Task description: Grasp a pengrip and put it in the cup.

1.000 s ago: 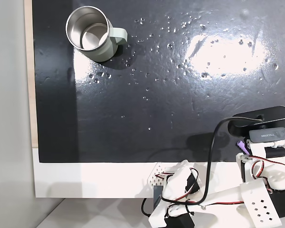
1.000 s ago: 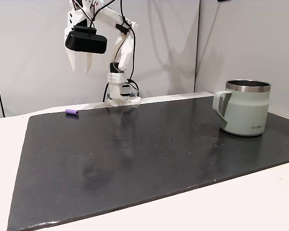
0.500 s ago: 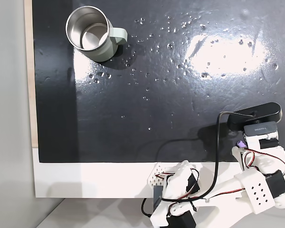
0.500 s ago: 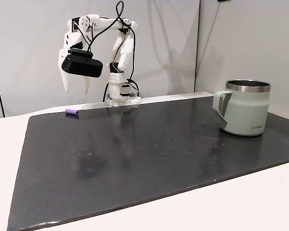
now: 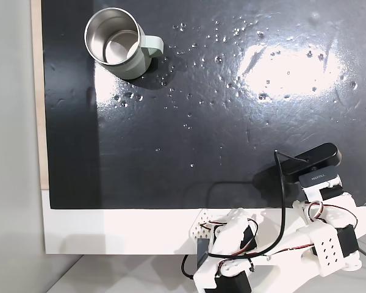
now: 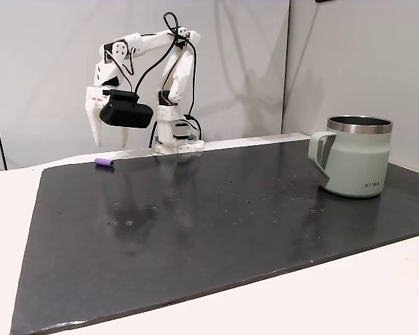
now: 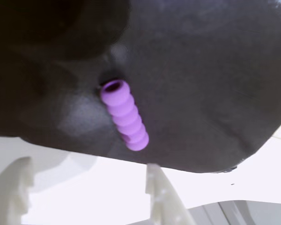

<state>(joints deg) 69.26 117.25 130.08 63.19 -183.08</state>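
Wrist view: the white two-finger gripper [image 7: 86, 192] enters from the bottom edge with its jaws spread and nothing between them. Just beyond the fingertips [image 7: 154, 180], the small lilac ribbed rubber pengrip [image 7: 125, 115] lies on the black mat [image 7: 215, 84], close to the mat's edge, where the white desk [image 7: 253, 178] begins.

Side fixed view: the gripper [image 6: 109, 137] hangs above the pengrip [image 6: 104, 162], apart from it, near the mat's far left corner.

The pale sage-green metal cup [image 6: 355, 165], steel inside, stands upright near the mat's right edge, well apart from the pengrip; in the top-down fixed view it occupies the mat's upper left corner [image 5: 117, 43].
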